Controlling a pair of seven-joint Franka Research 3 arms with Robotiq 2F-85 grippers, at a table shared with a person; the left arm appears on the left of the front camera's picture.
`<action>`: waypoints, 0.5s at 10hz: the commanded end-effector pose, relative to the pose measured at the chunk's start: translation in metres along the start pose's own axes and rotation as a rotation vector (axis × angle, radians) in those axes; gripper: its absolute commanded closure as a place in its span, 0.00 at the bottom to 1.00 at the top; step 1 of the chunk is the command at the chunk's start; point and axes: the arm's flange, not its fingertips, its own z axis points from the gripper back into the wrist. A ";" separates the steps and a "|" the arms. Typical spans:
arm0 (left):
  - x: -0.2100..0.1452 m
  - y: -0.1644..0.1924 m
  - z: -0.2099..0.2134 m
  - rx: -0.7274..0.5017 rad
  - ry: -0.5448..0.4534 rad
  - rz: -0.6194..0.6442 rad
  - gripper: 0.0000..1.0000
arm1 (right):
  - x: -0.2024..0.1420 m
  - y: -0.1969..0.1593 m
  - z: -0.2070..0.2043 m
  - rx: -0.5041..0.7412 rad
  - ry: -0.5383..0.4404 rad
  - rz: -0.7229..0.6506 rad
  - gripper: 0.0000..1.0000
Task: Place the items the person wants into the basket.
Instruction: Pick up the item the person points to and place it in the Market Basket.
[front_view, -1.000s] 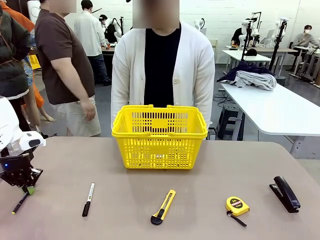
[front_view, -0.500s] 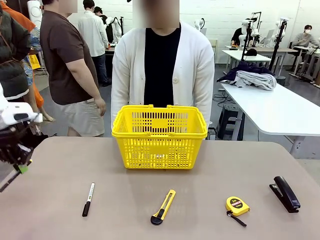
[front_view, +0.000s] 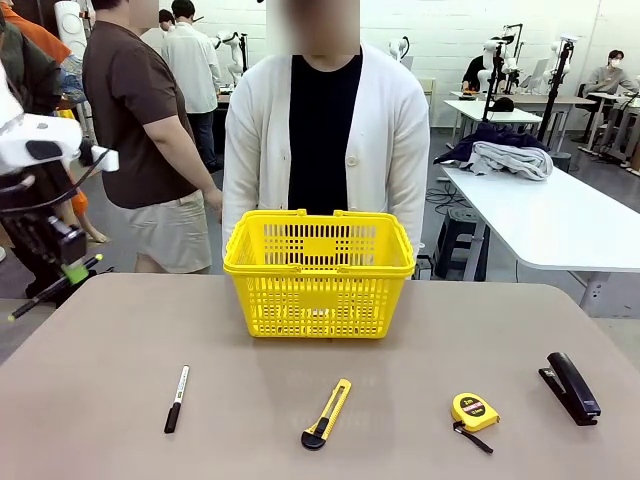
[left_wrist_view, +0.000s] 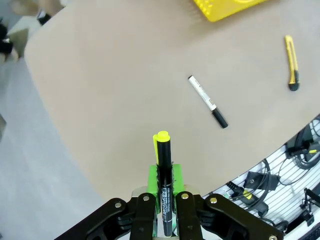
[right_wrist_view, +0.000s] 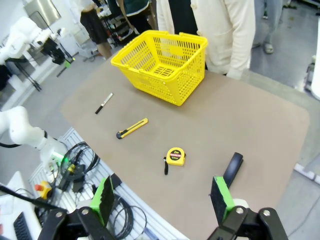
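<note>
While my left claw hangs clenched on the pen above the bench's left end, well apart from the basket, I judge the carry is in hand, needing a swing over its open top before letting go.

table | basket far middle, person behind it | near row, left to right: marker, utility knife, tape measure, stapler | pen in left gripper, above table's left edge
</note>
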 end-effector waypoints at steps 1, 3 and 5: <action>0.025 -0.004 0.011 -0.014 0.015 -0.069 1.00 | -0.001 0.001 -0.002 0.002 0.002 0.002 0.00; 0.036 -0.017 0.016 -0.013 0.047 -0.092 1.00 | -0.001 0.001 -0.002 0.002 0.002 0.002 0.00; 0.034 -0.018 0.014 0.001 0.019 -0.071 1.00 | -0.001 0.001 -0.002 0.002 0.002 0.002 0.00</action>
